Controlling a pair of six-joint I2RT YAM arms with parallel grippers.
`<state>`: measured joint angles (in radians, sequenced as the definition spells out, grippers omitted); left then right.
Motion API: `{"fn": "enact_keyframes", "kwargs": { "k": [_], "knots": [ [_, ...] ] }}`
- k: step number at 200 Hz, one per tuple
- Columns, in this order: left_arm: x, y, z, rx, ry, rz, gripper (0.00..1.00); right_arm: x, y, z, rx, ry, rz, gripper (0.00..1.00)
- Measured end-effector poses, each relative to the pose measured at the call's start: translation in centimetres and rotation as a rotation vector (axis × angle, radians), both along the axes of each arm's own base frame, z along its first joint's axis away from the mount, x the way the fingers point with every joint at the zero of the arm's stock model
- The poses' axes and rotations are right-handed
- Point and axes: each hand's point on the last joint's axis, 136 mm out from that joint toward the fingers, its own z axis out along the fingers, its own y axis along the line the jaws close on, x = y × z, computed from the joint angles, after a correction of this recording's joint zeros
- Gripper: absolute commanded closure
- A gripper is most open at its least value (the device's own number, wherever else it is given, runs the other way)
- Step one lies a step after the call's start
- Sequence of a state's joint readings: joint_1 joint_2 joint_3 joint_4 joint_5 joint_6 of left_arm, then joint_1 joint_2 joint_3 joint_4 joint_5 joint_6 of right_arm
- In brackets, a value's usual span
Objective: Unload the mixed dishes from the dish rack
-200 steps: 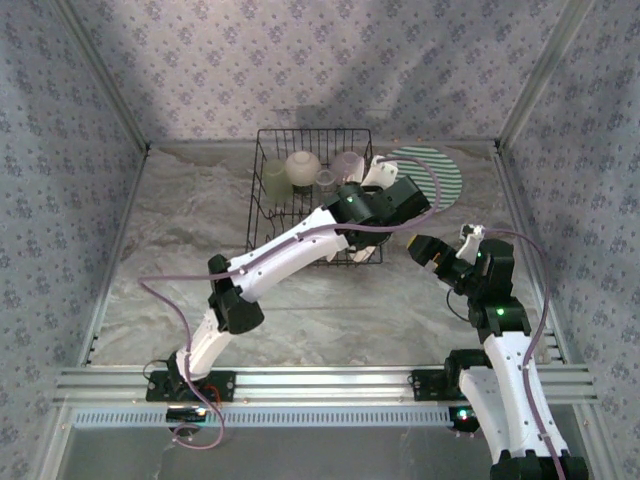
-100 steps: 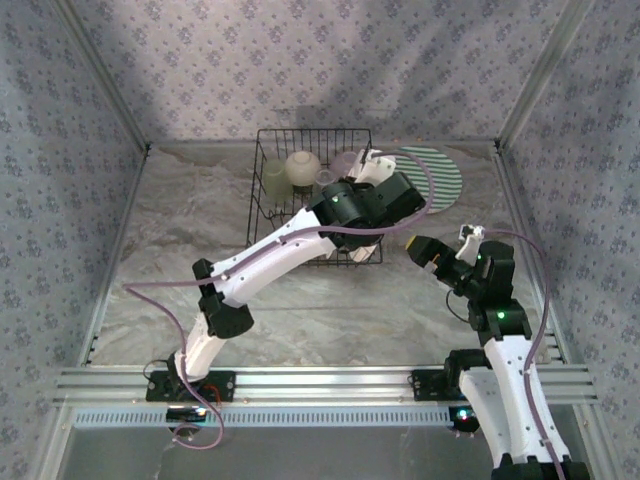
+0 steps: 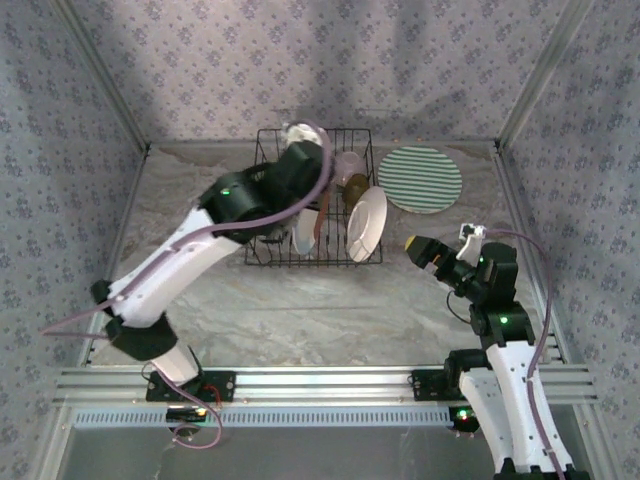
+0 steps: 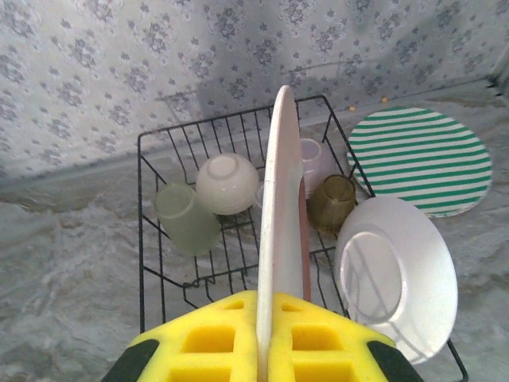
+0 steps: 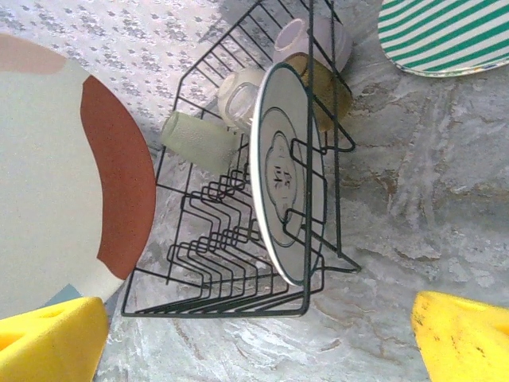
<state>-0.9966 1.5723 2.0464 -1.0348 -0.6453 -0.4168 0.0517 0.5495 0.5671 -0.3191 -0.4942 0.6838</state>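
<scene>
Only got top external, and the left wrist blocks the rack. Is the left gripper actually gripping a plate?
Observer: Yes. The left gripper is shut on the orange-rimmed plate, held edge-on.
Operator: What's under the arm?
Observer: A yellowish cup, tilted, beside a cream bowl turned base-up.
Operator: White plate?
Observer: The white plate stands among the dish rack prongs, with a printed mark on its base.

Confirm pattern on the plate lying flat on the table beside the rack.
Green-and-white stripes on that plate; clearest in the left wrist view.
</scene>
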Motion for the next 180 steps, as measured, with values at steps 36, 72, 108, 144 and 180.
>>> {"fn": "enact_keyframes", "kwargs": {
  "k": [36, 72, 108, 144, 180],
  "knots": [
    [0.0, 3.8, -2.0, -0.221, 0.111, -0.054, 1.00, -0.2, 0.7, 0.5, 0.000, -0.011, 0.030, 0.00],
    [0.4, 5.7, -3.9, -0.434, 0.211, -0.094, 1.00, 0.1, 1.6, 0.7, 0.001, -0.007, 0.059, 0.00],
    [1.2, 6.1, -4.5, -0.678, 0.277, -0.172, 1.00, 0.4, 2.4, 1.1, 0.009, -0.015, 0.086, 0.00],
    [2.3, 6.1, -4.9, -0.873, 0.336, -0.242, 1.00, 0.6, 2.8, 2.0, 0.030, -0.015, 0.094, 0.00],
    [2.7, 4.9, -5.0, -1.016, 0.386, -0.346, 1.00, 0.3, 3.6, 4.2, 0.064, -0.046, 0.126, 0.00]
  ]
}}
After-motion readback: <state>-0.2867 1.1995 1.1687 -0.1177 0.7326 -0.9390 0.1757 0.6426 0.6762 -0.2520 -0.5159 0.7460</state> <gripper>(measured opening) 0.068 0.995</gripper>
